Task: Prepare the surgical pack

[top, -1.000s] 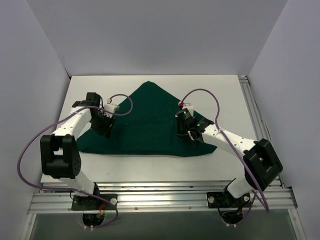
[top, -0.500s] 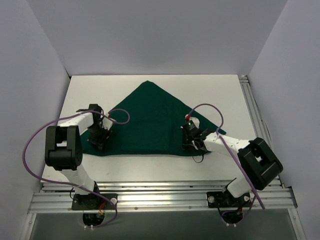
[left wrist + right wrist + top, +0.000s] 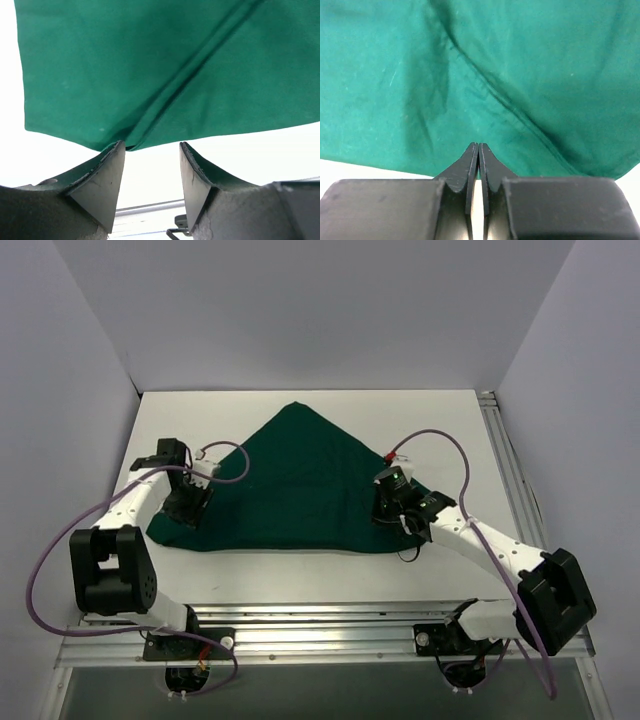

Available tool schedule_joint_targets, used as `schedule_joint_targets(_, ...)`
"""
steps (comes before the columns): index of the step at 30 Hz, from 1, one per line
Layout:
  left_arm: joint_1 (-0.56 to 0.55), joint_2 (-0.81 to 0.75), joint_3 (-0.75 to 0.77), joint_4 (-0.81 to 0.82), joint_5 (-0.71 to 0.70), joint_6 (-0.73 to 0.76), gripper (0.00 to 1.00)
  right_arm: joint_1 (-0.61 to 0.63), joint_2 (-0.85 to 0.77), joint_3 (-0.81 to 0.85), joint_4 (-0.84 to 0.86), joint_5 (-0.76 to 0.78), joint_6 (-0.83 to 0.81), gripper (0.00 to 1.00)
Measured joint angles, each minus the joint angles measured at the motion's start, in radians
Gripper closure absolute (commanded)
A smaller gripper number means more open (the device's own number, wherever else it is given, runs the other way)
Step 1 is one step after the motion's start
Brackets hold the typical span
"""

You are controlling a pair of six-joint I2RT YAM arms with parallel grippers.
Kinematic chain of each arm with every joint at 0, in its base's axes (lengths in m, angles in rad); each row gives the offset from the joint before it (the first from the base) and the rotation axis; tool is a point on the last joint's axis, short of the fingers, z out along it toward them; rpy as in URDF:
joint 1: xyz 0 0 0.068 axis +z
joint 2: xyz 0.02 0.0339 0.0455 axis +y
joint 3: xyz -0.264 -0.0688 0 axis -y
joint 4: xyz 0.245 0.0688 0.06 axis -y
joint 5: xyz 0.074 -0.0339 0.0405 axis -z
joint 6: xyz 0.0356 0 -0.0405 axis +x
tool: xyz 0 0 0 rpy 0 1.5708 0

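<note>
The surgical pack shows as a dark green drape (image 3: 300, 475) lying on the white table, folded into a wide triangle with its point at the back. My left gripper (image 3: 185, 512) hangs open at the drape's lower left corner. In the left wrist view its fingertips (image 3: 151, 145) stand just off the cloth edge (image 3: 150, 65) with only bare table between them. My right gripper (image 3: 382, 508) is shut over the drape's lower right part. In the right wrist view its closed tips (image 3: 478, 145) point across the creased cloth (image 3: 520, 75), and nothing shows between them.
White table (image 3: 300, 565) with grey walls on three sides. An aluminium rail (image 3: 320, 625) runs along the near edge and another (image 3: 505, 460) along the right side. Purple cables (image 3: 440, 445) loop above both wrists.
The left gripper has shifted left and a little toward the front, near the drape's lower left corner, which now lies slightly farther left. The right arm has stretched out; its gripper has stayed shut over the drape.
</note>
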Motion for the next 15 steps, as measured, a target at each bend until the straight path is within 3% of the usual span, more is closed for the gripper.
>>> schedule_joint_targets(5,0.064,0.008,-0.065,0.048,-0.012,0.008,0.44,-0.072,-0.011,-0.125,0.057,-0.047,0.027,1.00)
schedule_joint_targets(9,0.097,0.117,-0.127,0.114,-0.051,0.013,0.45,-0.129,0.010,-0.243,0.100,-0.091,0.048,1.00)
schedule_joint_targets(15,0.099,0.123,-0.116,0.112,-0.056,0.014,0.45,-0.156,0.047,-0.256,0.184,-0.114,0.055,1.00)
